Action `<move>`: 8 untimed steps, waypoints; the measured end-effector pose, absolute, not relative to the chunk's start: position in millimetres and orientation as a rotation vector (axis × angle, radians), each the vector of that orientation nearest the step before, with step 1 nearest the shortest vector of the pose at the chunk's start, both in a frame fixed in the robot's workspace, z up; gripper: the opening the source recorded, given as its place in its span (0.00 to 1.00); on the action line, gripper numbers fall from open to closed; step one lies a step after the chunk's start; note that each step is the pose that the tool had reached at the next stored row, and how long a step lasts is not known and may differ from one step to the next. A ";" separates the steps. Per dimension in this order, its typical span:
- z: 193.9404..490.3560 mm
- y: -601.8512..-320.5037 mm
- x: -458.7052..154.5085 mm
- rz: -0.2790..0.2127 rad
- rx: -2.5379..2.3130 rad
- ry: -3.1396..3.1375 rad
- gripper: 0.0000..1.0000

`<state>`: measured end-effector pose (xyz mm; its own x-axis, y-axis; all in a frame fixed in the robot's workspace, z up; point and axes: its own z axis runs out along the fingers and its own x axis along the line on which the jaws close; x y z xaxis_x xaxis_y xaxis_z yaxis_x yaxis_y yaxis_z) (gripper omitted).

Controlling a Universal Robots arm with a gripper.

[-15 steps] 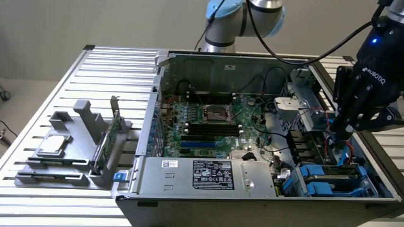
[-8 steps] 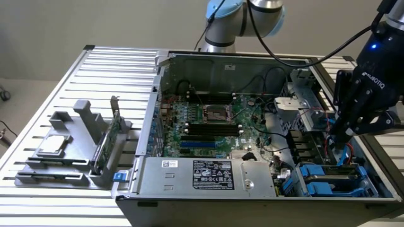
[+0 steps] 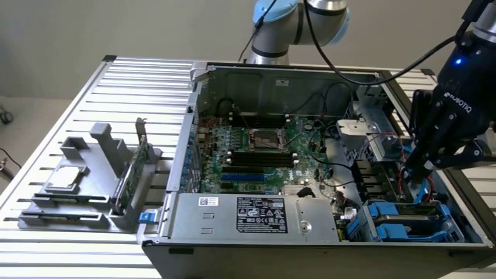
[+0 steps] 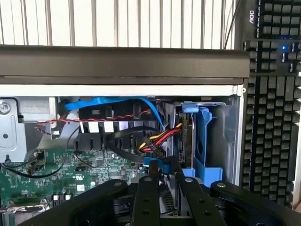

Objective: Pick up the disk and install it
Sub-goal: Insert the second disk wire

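The disk lies in the blue drive bay at the near corner of the open computer case, on the exterior view's right. My black gripper hangs just above that bay, among the red and black cables. In the wrist view the gripper is open by a narrow gap with nothing between its fingers. Its tips are close to a bundle of yellow, red and black wires and a blue cable. The disk's blue carrier stands edge-on right beside the tips.
A silver power supply fills the case's near side, and the motherboard lies behind it. On the slatted table, a grey holder carries a small silver chip and a green card. A black keyboard lies outside the case wall.
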<state>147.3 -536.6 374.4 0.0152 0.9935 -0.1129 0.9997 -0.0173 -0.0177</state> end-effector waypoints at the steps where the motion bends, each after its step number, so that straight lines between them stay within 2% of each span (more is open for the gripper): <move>1: 373.4 -536.5 147.3 -0.144 2.189 2.154 0.25; 8: 369.9 -536.6 148.3 -0.152 2.187 2.152 0.25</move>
